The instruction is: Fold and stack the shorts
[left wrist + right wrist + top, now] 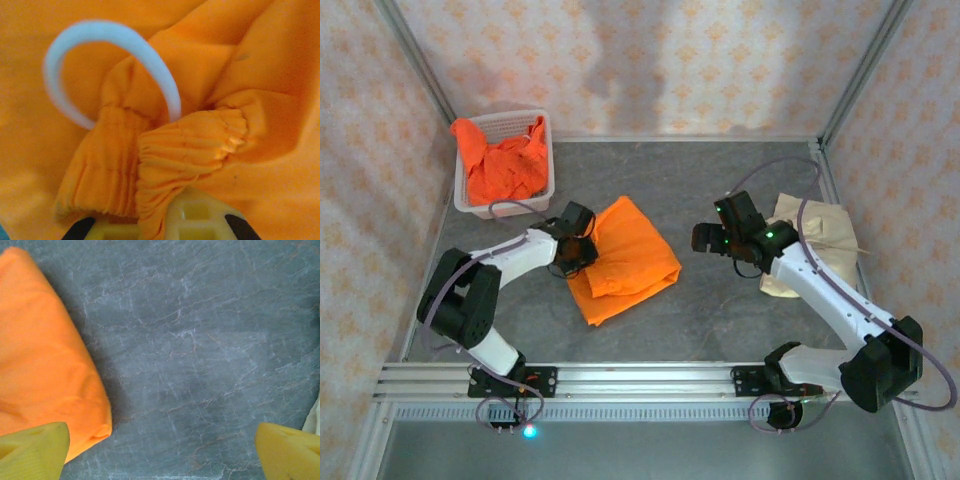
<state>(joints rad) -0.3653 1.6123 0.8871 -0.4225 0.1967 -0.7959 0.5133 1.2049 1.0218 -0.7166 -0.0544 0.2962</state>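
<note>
Folded orange shorts (625,262) lie in the middle of the grey table. My left gripper (582,250) is at their left edge, shut on the gathered waistband (185,150); a white drawstring loop (107,45) curls above the bunched cloth. My right gripper (708,238) hovers open over bare table just right of the orange shorts (40,365), its yellow fingers (35,452) wide apart with nothing between them. Beige shorts (815,240) lie folded at the right, partly under the right arm. More orange shorts (500,160) fill the basket.
A white mesh basket (548,150) stands at the back left corner. Patterned walls and metal posts enclose the table; an aluminium rail (620,378) runs along the near edge. Bare grey tabletop (200,350) lies between the two piles.
</note>
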